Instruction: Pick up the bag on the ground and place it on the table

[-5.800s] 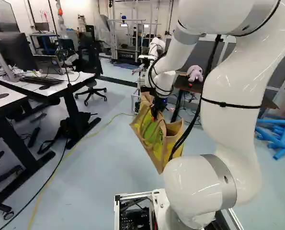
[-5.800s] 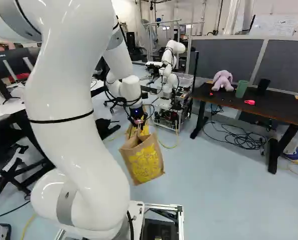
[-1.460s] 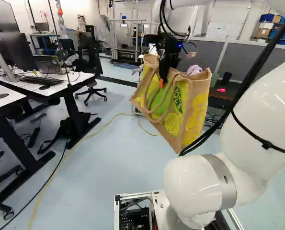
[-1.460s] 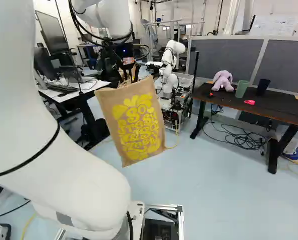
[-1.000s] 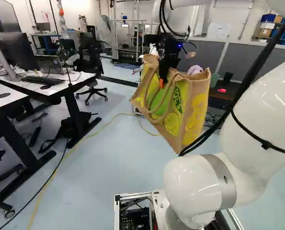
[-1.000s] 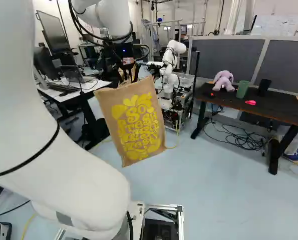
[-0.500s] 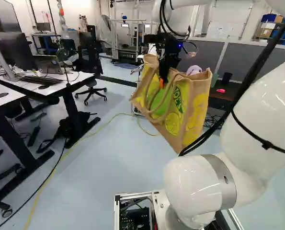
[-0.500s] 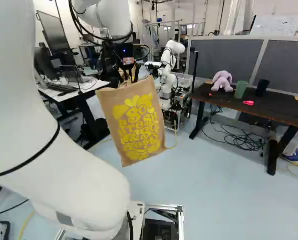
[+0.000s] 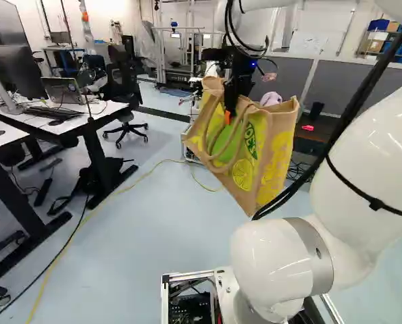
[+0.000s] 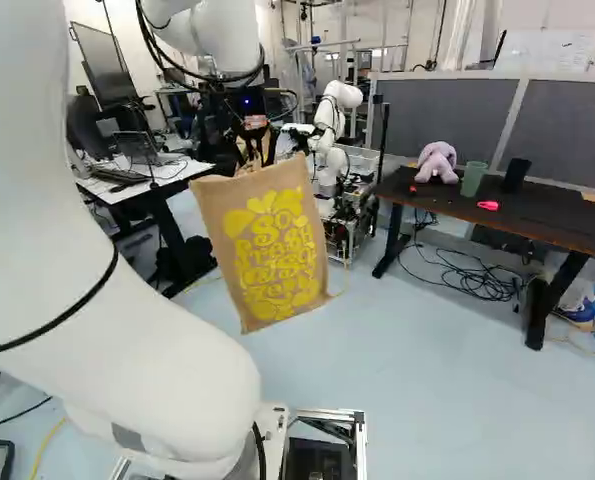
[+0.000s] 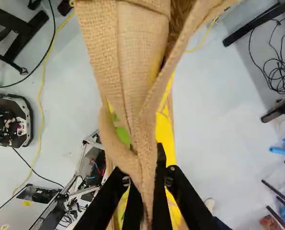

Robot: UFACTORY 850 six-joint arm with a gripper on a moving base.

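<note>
The bag is hanging tilted in mid-air above the floor, its lower edge sloping, and is not yet resting on any surface. Its handles are running up bunched between the jaws; these are gripping the cloth from both sides and are standing parted by little more than its folds. The grip is appearing sound, though the soft handles are leaving the body free to swing. The dark desk, at the right of the right base view, is lying well apart from the bag and is seemingly the intended place. The step in hand is being judged as carriage: it is calling for a slow, level approach, with the lowest corner passing above the desk's edge before any lowering. Placement is requiring care, since a plush toy, a green cup, a black cup and a pink object are occupying the top, and a swinging bag could be knocking the cups. Release should be waiting until the base is bearing the weight, the handles then being let down gently.
</note>
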